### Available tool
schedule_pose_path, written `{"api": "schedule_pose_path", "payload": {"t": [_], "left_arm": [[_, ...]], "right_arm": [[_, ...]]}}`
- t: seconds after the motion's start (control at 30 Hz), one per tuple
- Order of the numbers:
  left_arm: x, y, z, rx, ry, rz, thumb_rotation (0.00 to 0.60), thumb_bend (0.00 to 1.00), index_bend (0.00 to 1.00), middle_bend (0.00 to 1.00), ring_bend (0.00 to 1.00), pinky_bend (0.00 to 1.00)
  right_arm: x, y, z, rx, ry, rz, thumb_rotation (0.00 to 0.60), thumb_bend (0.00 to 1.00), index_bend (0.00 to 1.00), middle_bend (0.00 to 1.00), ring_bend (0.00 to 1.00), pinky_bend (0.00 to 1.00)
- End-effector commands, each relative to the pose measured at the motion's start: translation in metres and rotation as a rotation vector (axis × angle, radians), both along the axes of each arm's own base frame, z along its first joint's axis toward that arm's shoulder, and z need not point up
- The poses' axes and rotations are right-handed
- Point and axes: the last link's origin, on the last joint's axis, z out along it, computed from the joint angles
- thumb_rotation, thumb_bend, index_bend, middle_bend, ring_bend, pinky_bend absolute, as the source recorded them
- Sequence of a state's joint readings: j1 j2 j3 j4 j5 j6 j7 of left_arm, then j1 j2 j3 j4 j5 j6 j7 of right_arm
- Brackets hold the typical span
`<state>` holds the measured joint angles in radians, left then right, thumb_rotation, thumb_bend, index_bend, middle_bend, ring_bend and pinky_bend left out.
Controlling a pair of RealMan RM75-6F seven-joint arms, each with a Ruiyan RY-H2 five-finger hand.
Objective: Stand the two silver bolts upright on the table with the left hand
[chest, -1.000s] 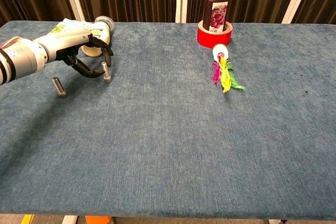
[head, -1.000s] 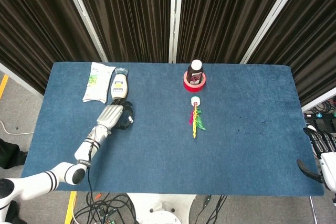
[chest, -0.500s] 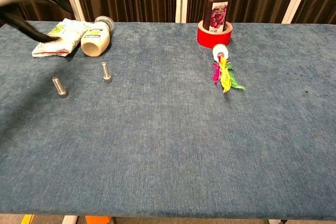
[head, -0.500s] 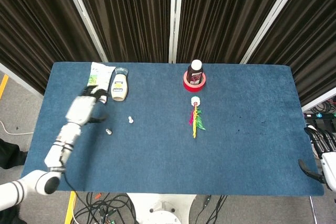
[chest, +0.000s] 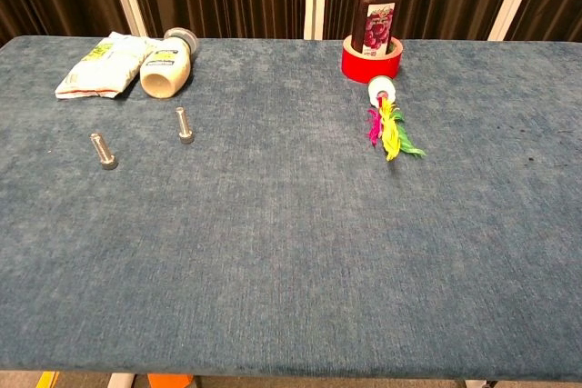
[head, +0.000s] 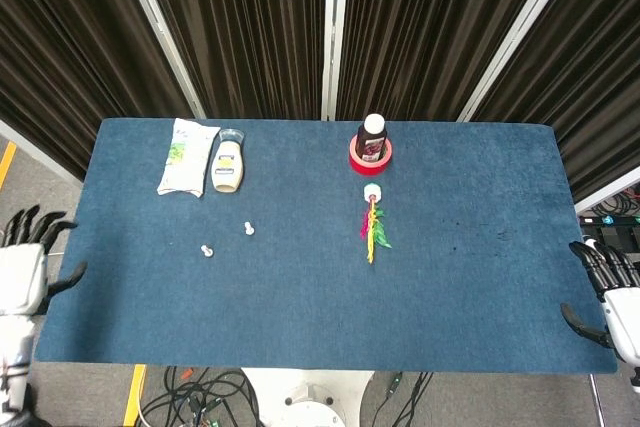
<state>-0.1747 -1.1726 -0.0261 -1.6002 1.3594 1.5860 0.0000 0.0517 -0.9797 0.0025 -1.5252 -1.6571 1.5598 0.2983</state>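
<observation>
Two silver bolts stand on their heads on the blue table [head: 300, 287]. One bolt [head: 248, 229] [chest: 185, 124] is nearer the middle, the other bolt [head: 208, 250] [chest: 103, 150] sits to its left and closer to the front. My left hand [head: 25, 269] hangs off the table's left edge, fingers spread, holding nothing, far from both bolts. Off the front right corner is my right hand [head: 608, 299], fingers apart and empty. The chest view shows neither hand.
At the back left lie a white packet [head: 185, 155] [chest: 100, 52] and a cream squeeze bottle [head: 228, 162] [chest: 168, 70] on its side. A dark bottle [head: 372, 137] [chest: 377, 11] stands in a red tape roll [chest: 371, 63], with a feathered shuttlecock [head: 372, 222] [chest: 386, 124] in front.
My left hand let go of the right-hand bolt, lifted away to the left and withdrew past the table's left edge. Both bolts stay upright. The right hand barely moved.
</observation>
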Motion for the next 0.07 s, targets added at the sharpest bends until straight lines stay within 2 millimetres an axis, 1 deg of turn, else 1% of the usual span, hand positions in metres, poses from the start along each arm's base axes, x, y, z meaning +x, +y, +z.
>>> {"api": "schedule_pose_path", "payload": {"t": [0.03, 0.07], "left_arm": [[-0.0042, -0.0269, 0.0026, -0.003, -0.002, 0.006, 0.600, 0.23, 0.31, 0.19, 0.03, 0.00], [-0.0047, -0.0327, 0.0014, -0.012, -0.003, 0.009, 0.600, 0.23, 0.31, 0.19, 0.03, 0.00]], "right_arm": [[0.0019, -0.0021, -0.0036, 0.014, -0.002, 0.009, 0.600, 0.23, 0.04, 0.10, 0.00, 0.00], [0.0028, -0.0031, -0.0054, 0.021, -0.003, 0.013, 0.600, 0.23, 0.04, 0.10, 0.00, 0.00]]}}
